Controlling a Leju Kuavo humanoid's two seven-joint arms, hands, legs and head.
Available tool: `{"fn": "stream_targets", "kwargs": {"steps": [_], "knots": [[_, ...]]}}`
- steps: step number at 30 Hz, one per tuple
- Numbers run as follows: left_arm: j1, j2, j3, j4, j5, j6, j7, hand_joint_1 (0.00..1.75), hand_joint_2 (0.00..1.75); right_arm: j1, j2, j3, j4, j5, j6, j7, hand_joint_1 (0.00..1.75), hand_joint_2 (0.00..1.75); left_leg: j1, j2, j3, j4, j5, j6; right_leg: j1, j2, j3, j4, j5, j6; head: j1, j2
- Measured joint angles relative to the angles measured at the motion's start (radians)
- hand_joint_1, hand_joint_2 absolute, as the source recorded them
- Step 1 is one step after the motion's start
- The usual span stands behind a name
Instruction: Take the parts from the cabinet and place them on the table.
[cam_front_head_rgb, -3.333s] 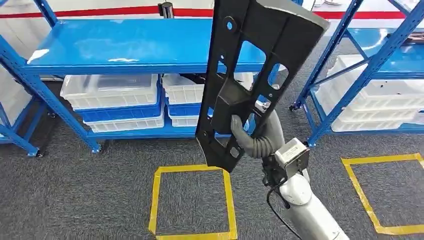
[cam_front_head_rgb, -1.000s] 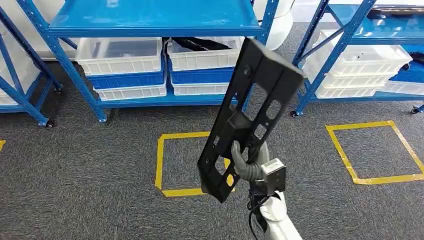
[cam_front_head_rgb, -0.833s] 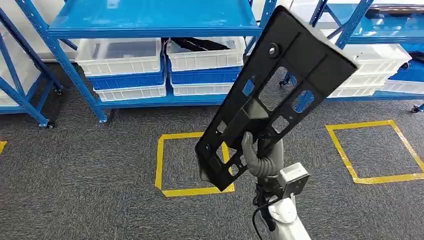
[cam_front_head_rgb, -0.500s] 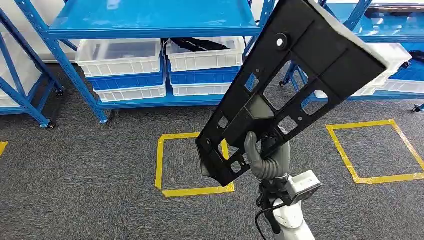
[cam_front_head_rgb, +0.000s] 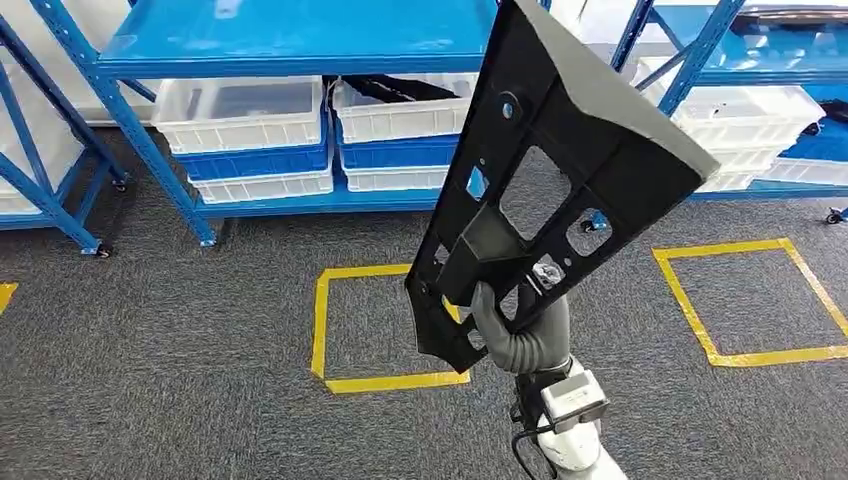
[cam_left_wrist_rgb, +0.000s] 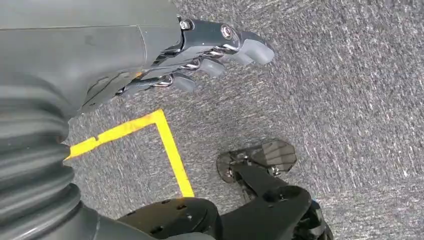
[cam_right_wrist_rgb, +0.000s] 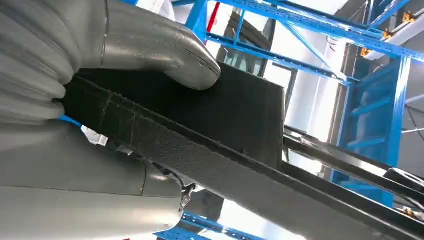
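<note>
The right hand (cam_front_head_rgb: 505, 320) is grasping the black part (cam_front_head_rgb: 560, 150) near its lower end, raising it upright over the carpet clear of the blue racks (cam_front_head_rgb: 300, 45), likely for carrying to the table, while the left hand (cam_left_wrist_rgb: 200, 55) is hanging released.

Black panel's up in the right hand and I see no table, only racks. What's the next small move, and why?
Probably keep the grip and turn the body to look for the table. The right hand grips the black panel near its lower end, tilted over the carpet, facing the blue racks; the left hand hangs free.
</note>
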Motion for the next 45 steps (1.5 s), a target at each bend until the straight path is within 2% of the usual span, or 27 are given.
{"fn": "stream_targets", "kwargs": {"steps": [3, 5, 8, 10, 11, 13, 14, 15, 18, 19, 20, 22, 24, 25, 27, 29, 30, 34, 35, 36, 37, 39, 40, 41, 43, 44, 45], "knots": [[0.0, 0.002, 0.0, 0.0, 0.0, 0.0, 0.0, 0.0, 1.75, 0.0, -0.002, 0.0, -0.002, 0.0, 0.0, 0.0, 1.75, 1.75, -0.005, 0.0, -0.004, -0.003, 0.003, 0.007, -0.004, 0.0, -0.002, -0.004, 0.004, 0.007, -0.001, 0.0], [-0.001, 0.002, 0.0, 0.0, 0.0, 0.0, 0.0, 0.0, 1.75, -0.001, -0.003, 0.0, -0.005, 0.001, -0.001, -0.001, 1.75, 1.75, 0.006, -0.002, 0.0, -0.019, 0.014, 0.022, -0.005, -0.001, -0.021, 0.024, -0.016, 0.006, 0.002, 0.0], [-0.004, 0.002, 0.0, 0.0, -0.001, 0.0, 0.001, 0.0, 1.75, 0.001, -0.008, 0.001, -0.007, 0.001, -0.002, -0.002, 1.75, 1.75, 0.007, -0.008, -0.012, -0.019, 0.021, 0.028, -0.006, 0.0, -0.122, 0.243, -0.118, -0.011, 0.004, 0.0], [-0.003, 0.002, 0.0, 0.0, -0.001, 0.0, 0.001, 0.0, 1.75, 0.006, -0.014, 0.001, -0.007, 0.004, -0.003, -0.002, 1.75, 1.75, 0.008, -0.016, -0.02, -0.019, 0.027, 0.023, -0.007, 0.0, -0.155, 0.315, -0.136, -0.003, 0.004, 0.0], [-0.003, 0.002, 0.0, 0.0, -0.001, 0.0, 0.001, 0.0, 1.75, 0.007, -0.016, 0.001, -0.007, 0.007, -0.003, -0.001, 1.75, 1.75, 0.009, -0.024, -0.024, -0.019, 0.031, 0.019, -0.007, 0.0, -0.132, 0.273, -0.116, 0.007, 0.004, 0.0], [-0.004, 0.0, 0.0, 0.0, -0.001, 0.0, 0.0, 0.0, 1.75, 0.007, -0.018, 0.001, -0.007, 0.009, -0.004, -0.001, 1.75, 1.75, 0.013, -0.04, -0.028, -0.019, 0.038, 0.008, -0.009, 0.007, -0.037, 0.103, -0.055, 0.023, 0.004, 0.0], [-0.005, 0.0, 0.0, 0.0, -0.001, 0.0, -0.001, 0.0, 1.75, 0.007, -0.019, 0.001, -0.007, 0.01, -0.005, -0.001, 1.75, 1.75, 0.014, -0.049, -0.03, -0.018, 0.043, 0.001, -0.013, 0.038, 0.01, 0.017, -0.039, 0.024, 0.005, 0.0], [-0.005, 0.0, 0.001, -0.001, -0.001, 0.0, -0.002, 0.0, 1.75, 0.009, -0.021, 0.001, -0.007, 0.012, -0.005, 0.0, 1.75, 1.75, 0.005, -0.054, -0.031, -0.018, 0.046, -0.008, -0.002, 0.041, 0.005, 0.017, -0.036, 0.012, 0.005, 0.0], [0.0, 0.0, 0.002, -0.001, -0.001, 0.001, -0.006, 0.0, 1.75, 0.011, -0.024, 0.002, -0.008, 0.012, -0.007, 0.001, 1.75, 1.75, 0.013, -0.067, -0.029, -0.037, 0.062, -0.032, 0.008, 0.025, -0.001, 0.019, -0.025, -0.021, 0.004, 0.0], [0.002, 0.0, 0.005, -0.001, -0.001, 0.002, -0.007, 0.0, 1.75, 0.009, -0.024, 0.002, -0.008, 0.013, -0.006, 0.001, 1.75, 1.75, 0.014, -0.072, -0.032, -0.039, 0.068, -0.04, 0.0, 0.016, 0.005, 0.014, -0.016, -0.033, 0.005, 0.0], [0.004, 0.001, 0.008, -0.001, -0.001, 0.002, -0.008, 0.0, 1.75, 0.01, -0.023, 0.003, -0.008, 0.013, -0.007, 0.001, 1.75, 1.75, 0.015, -0.044, -0.041, -0.022, 0.052, -0.04, -0.009, 0.005, 0.005, 0.013, -0.011, -0.04, 0.001, 0.0], [0.002, 0.001, 0.011, -0.001, -0.001, 0.002, -0.008, 0.0, 1.75, 0.014, -0.024, 0.006, -0.008, 0.013, -0.007, 0.002, 1.75, 1.75, 0.014, -0.005, -0.088, 0.099, -0.033, -0.041, -0.004, -0.008, 0.003, 0.013, -0.007, -0.054, -0.006, 0.0], [0.002, 0.0, 0.016, -0.001, -0.002, 0.001, -0.008, 0.0, 1.75, 0.015, -0.024, 0.007, -0.007, 0.014, -0.007, 0.002, 1.75, 1.75, 0.014, 0.0, -0.149, 0.251, -0.098, -0.044, 0.004, -0.027, 0.001, 0.013, -0.008, -0.055, -0.006, 0.0], [0.004, 0.001, 0.017, -0.001, -0.003, 0.001, -0.008, 0.0, 1.75, 0.015, -0.024, 0.008, -0.007, 0.014, -0.006, 0.002, 1.75, 1.75, 0.014, 0.001, -0.157, 0.281, -0.101, -0.044, 0.007, -0.038, 0.001, 0.014, -0.008, -0.055, -0.006, 0.0], [0.004, 0.002, 0.018, -0.001, -0.006, 0.001, -0.008, 0.0, 1.75, 0.016, -0.024, 0.013, -0.007, 0.015, -0.006, 0.002, 1.75, 1.75, 0.014, 0.006, -0.103, 0.194, -0.053, -0.04, 0.007, -0.054, 0.003, 0.014, -0.009, -0.056, -0.006, 0.0], [0.003, 0.004, 0.018, -0.001, -0.01, 0.001, -0.008, 0.0, 1.75, 0.016, -0.024, 0.02, -0.007, 0.019, -0.005, 0.002, 1.75, 1.75, 0.013, 0.049, 0.003, 0.014, 0.012, -0.034, 0.008, -0.069, 0.01, 0.016, -0.016, -0.053, -0.006, 0.0], [0.0, 0.004, 0.018, -0.001, -0.01, 0.001, -0.008, 0.0, 1.75, 0.016, -0.024, 0.021, -0.007, 0.022, -0.004, 0.002, 1.75, 1.75, 0.0, 0.068, 0.011, -0.004, -0.004, -0.03, 0.021, -0.075, 0.009, 0.017, -0.019, -0.047, -0.008, 0.0], [0.0, 0.004, 0.018, -0.001, -0.011, 0.0, -0.008, 0.0, 1.75, 0.014, -0.025, 0.024, -0.007, 0.024, -0.004, 0.002, 1.75, 1.75, -0.003, 0.023, 0.0, -0.014, 0.007, -0.005, 0.023, -0.103, 0.013, 0.012, -0.02, -0.033, -0.006, 0.0], [0.001, 0.004, 0.018, -0.001, -0.011, 0.0, -0.008, 0.0, 1.75, 0.013, -0.026, 0.024, -0.008, 0.024, -0.004, 0.002, 1.75, 1.75, 0.006, 0.016, 0.003, -0.02, 0.012, 0.003, 0.017, -0.078, 0.0, 0.022, -0.03, -0.026, -0.005, 0.0], [0.0, 0.005, 0.018, -0.001, -0.011, 0.0, -0.008, 0.0, 1.75, 0.013, -0.027, 0.025, -0.008, 0.024, -0.004, 0.001, 1.75, 1.75, 0.006, 0.009, 0.001, -0.021, 0.016, 0.011, 0.015, -0.034, -0.014, 0.059, -0.054, -0.028, -0.004, 0.0], [-0.003, 0.005, 0.018, -0.002, -0.011, 0.001, -0.008, 0.0, 1.75, 0.013, -0.029, 0.025, -0.008, 0.024, -0.004, 0.001, 1.75, 1.75, 0.006, 0.0, -0.003, -0.021, 0.017, 0.016, 0.015, -0.015, -0.046, 0.128, -0.087, -0.033, -0.003, 0.0], [-0.006, 0.005, 0.018, -0.002, -0.011, 0.0, -0.008, 0.0, 1.75, 0.016, -0.033, 0.025, -0.007, 0.024, -0.004, 0.002, 1.75, 1.75, 0.006, -0.023, -0.012, -0.021, 0.02, 0.021, 0.013, -0.004, -0.13, 0.295, -0.15, -0.038, -0.004, 0.0], [-0.006, 0.005, 0.018, -0.002, -0.011, 0.0, -0.008, 0.0, 1.75, 0.017, -0.035, 0.025, -0.007, 0.024, -0.004, 0.002, 1.75, 1.75, 0.006, -0.033, -0.015, -0.021, 0.022, 0.022, 0.012, -0.004, -0.149, 0.332, -0.156, -0.033, -0.004, 0.0], [-0.006, 0.005, 0.018, -0.002, -0.011, 0.0, -0.008, 0.0, 1.75, 0.017, -0.036, 0.026, -0.007, 0.023, -0.004, 0.002, 1.75, 1.75, 0.006, -0.046, -0.016, -0.021, 0.025, 0.02, 0.011, -0.004, -0.144, 0.32, -0.142, -0.023, -0.004, 0.0], [-0.004, 0.004, 0.018, -0.001, -0.011, 0.0, -0.008, 0.0, 1.75, 0.017, -0.037, 0.026, -0.007, 0.024, -0.004, 0.002, 1.75, 1.75, 0.009, -0.07, -0.016, -0.02, 0.029, 0.014, 0.006, 0.003, -0.073, 0.176, -0.077, -0.001, -0.004, 0.0], [-0.004, 0.004, 0.018, -0.002, -0.011, -0.001, -0.008, 0.0, 1.75, 0.016, -0.037, 0.026, -0.007, 0.024, -0.004, 0.002, 1.75, 1.75, 0.011, -0.081, -0.016, -0.02, 0.032, 0.009, 0.002, 0.022, -0.026, 0.084, -0.043, 0.007, -0.003, 0.0], [-0.005, 0.004, 0.018, -0.002, -0.011, -0.001, -0.008, 0.0, 1.75, 0.016, -0.038, 0.026, -0.007, 0.024, -0.004, 0.002, 1.75, 1.75, 0.011, -0.089, -0.019, -0.02, 0.036, 0.003, -0.005, 0.066, 0.002, 0.021, -0.036, 0.004, -0.003, 0.0]]}}
